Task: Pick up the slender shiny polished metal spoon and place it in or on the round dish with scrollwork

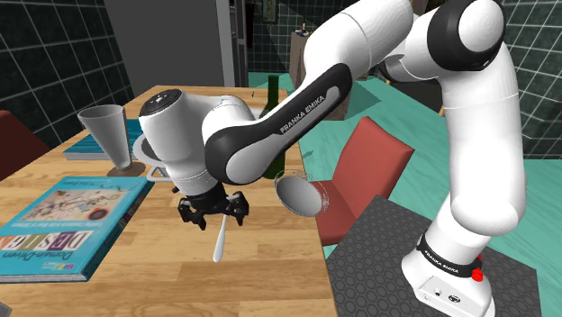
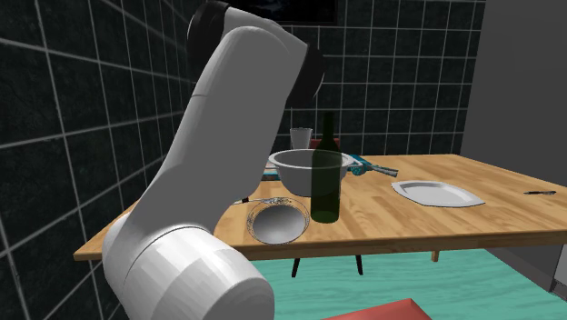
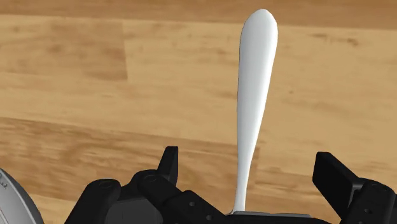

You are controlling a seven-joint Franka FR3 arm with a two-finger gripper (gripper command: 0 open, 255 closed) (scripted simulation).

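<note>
Spoon (drawn plain white) lies flat on the worktop, near its stand-side edge. Claw wide open, straddling the narrow shaft, holding nothing. Judged light, stiff, slippery: pinch mid-shaft.

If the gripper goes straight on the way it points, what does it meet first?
Probably the white spoon, lying on the wooden table under the open gripper; depth is unclear.

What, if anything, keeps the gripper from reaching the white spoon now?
Probably nothing, so yes: the gripper hangs over the spoon on the wooden table, its fingers apart on either side.
</note>
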